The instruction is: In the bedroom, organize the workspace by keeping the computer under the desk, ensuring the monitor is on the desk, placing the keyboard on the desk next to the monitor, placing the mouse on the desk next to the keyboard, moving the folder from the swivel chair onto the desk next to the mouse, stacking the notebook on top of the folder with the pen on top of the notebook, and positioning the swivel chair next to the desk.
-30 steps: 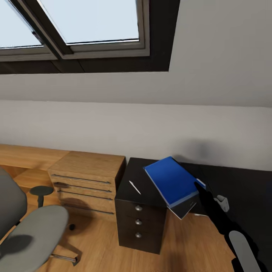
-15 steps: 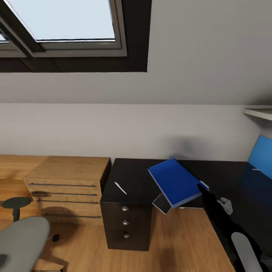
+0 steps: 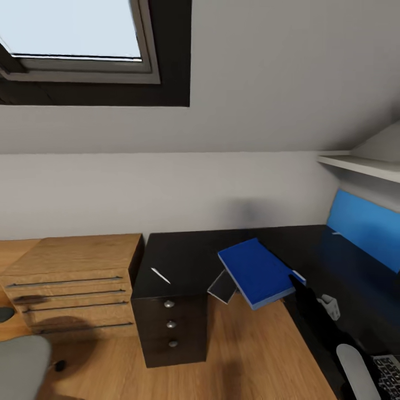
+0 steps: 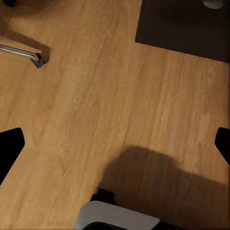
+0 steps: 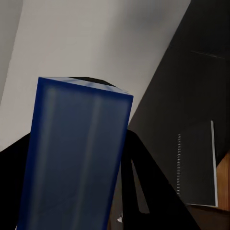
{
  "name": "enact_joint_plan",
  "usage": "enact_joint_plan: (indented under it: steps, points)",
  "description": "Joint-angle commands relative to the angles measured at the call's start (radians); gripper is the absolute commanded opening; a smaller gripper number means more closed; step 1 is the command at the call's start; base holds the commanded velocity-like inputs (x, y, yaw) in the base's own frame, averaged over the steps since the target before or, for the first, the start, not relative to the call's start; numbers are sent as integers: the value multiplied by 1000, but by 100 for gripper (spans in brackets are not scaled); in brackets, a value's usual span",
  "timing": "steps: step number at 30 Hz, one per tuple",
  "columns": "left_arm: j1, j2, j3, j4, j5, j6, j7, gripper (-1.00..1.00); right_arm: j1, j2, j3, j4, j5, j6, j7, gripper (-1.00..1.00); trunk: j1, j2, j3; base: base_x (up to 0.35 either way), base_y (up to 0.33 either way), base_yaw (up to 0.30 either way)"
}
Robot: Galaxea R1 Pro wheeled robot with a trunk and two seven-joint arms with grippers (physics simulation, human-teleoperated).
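Observation:
My right gripper (image 3: 293, 279) is shut on one corner of the bright blue folder (image 3: 256, 271), which hangs tilted over the front edge of the glossy black desk (image 3: 189, 253). In the right wrist view the folder (image 5: 76, 158) stands between the black fingers (image 5: 143, 191). A dark spiral notebook (image 3: 222, 286) lies on the desk beside the folder, partly overhanging the edge, and shows again in the right wrist view (image 5: 196, 163). A thin white pen (image 3: 161, 275) lies above the drawer unit (image 3: 169, 325). The keyboard's corner (image 3: 389, 371) shows at the lower right. The swivel chair's grey seat (image 3: 19, 366) is at the lower left. My left gripper (image 4: 115, 148) is open over the wooden floor.
A light wooden drawer cabinet (image 3: 72, 278) stands left of the desk. A bright blue panel (image 3: 364, 225) rises at the desk's right end under a white shelf (image 3: 361, 164). A chrome chair leg (image 4: 19, 51) lies on the floor near my left gripper.
The whole head view has swung to the right. The folder stays in my right gripper and now sits further right of the pen and notebook; the blue panel, shelf and keyboard have come into view.

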Motion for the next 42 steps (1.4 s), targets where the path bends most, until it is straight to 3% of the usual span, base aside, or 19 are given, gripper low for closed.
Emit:
enact_joint_plan:
  steps: [1,6,13,16,18,21,27,28,29,30,32,38,42]
  points:
    - [0,0,-1,1,0,-3,4,100,-1,1,0,0,-5,2,2,-100,0,-2,-2,-1,1,-292]
    - [0,-1,-1,2,0,-3,4,100,-2,3,17,0,-5,-22,0,-100,0,-2,-2,0,0,-290]
    - [0,-1,-1,2,0,-3,4,100,-3,3,127,-16,1,-34,0,-100,0,-2,-2,0,0,-114]
    - [0,-3,-1,3,0,-2,4,100,-3,22,148,-10,18,-143,-4,-100,0,-2,-2,0,0,-10]
    - [0,-7,-1,3,0,-1,4,100,-3,73,153,14,23,-334,-9,-100,0,-2,-2,0,0,-3]
    - [0,-9,-2,11,0,-1,4,100,-3,102,156,65,25,-514,-17,-100,0,-2,-2,0,0,-1]
    - [0,-11,-4,16,-1,0,4,100,-3,117,187,130,20,-668,-31,-100,0,-2,-2,0,0,0]
    - [0,-11,-4,17,0,0,4,100,-3,126,194,145,18,-720,-45,-100,0,-2,-2,0,0,0]
    - [0,-11,-4,17,0,0,4,100,-3,141,197,152,16,-761,-55,-100,0,-2,-2,0,0,0]
    - [0,-12,-4,17,0,0,4,100,-3,187,199,172,13,-865,-71,-100,0,-2,-2,0,0,0]
    - [0,-12,-4,17,-1,0,4,100,-4,212,203,198,11,-954,-76,-100,0,-2,-2,0,0,0]
    - [0,-12,-4,17,-6,-3,3,100,-4,217,232,215,10,-1017,-75,-100,0,-2,-2,0,0,-1]
    - [0,-12,-4,17,-42,-4,3,100,-4,217,247,218,9,-1024,-74,-100,0,-2,-2,4,17,-157]
